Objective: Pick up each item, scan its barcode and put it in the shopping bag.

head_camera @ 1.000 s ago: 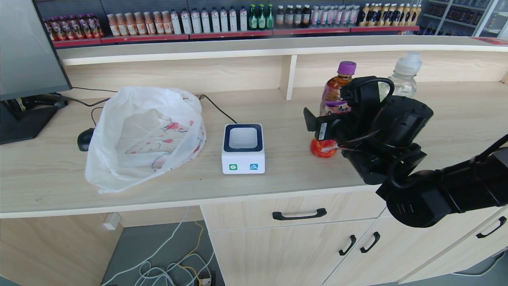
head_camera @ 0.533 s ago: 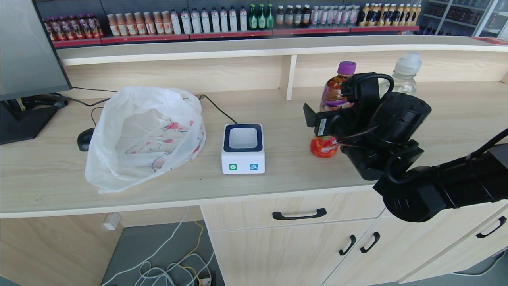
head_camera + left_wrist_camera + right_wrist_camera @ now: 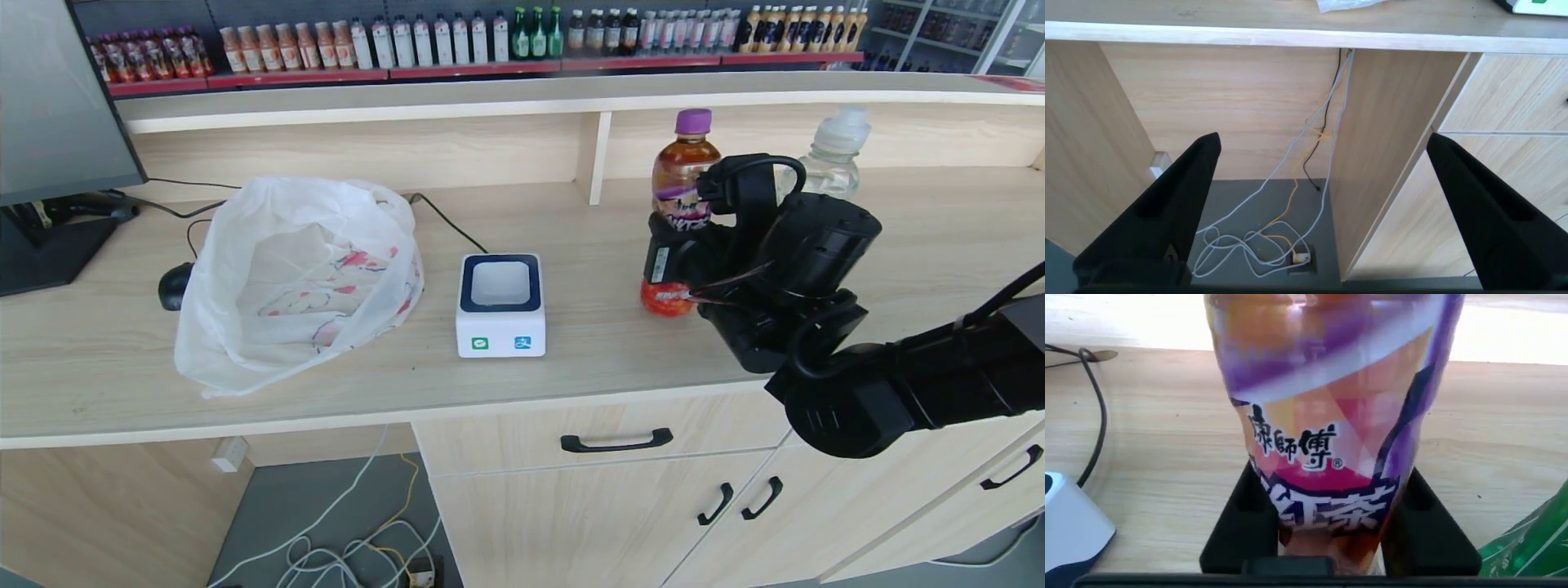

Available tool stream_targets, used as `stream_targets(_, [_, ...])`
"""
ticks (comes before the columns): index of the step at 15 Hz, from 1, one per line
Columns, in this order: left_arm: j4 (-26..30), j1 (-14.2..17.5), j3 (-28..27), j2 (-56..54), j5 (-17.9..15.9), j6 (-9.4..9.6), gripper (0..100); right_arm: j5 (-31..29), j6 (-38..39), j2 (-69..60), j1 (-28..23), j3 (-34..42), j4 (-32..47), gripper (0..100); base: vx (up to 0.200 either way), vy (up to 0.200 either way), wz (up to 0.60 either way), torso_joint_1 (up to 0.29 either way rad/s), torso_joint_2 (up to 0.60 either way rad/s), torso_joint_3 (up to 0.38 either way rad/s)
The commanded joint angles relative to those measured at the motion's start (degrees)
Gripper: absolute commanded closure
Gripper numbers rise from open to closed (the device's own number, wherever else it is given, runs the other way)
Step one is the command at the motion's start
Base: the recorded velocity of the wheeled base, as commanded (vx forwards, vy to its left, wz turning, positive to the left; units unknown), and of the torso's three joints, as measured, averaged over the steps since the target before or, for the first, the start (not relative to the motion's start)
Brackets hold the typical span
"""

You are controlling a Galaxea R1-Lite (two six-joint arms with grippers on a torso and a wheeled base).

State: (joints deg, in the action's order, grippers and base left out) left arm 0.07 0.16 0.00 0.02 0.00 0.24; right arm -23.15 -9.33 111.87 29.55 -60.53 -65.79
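Since a second ago the right gripper (image 3: 676,260) has clamped onto the lower half of the amber tea bottle with a purple cap (image 3: 684,175). The bottle now stands upright rather than leaning, right of centre on the pale wooden counter (image 3: 571,367). At centre sits the white square scanner (image 3: 500,304), and left of it the crumpled white plastic shopping bag (image 3: 298,278). The left gripper (image 3: 1323,159) is spread wide before the cabinet front.

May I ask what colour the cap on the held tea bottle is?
Purple round plastic cap on the amber tea bottle; head view shows it best.
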Motion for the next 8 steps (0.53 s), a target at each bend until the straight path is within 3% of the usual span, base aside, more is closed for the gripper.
stream_targets(1, [0.0,0.0,0.0,0.0,0.0,0.02,0,-0.1,0.4,-0.7,0.1,0.0,-0.3,100,0.0,0.0,0.0,0.0,0.0,0.0])
stream_targets(8, [0.0,0.0,0.0,0.0,0.0,0.02,0,-0.1,0.5,-3.2,0.2,0.1,-0.3,100,0.0,0.0,0.0,0.0,0.0,0.0])
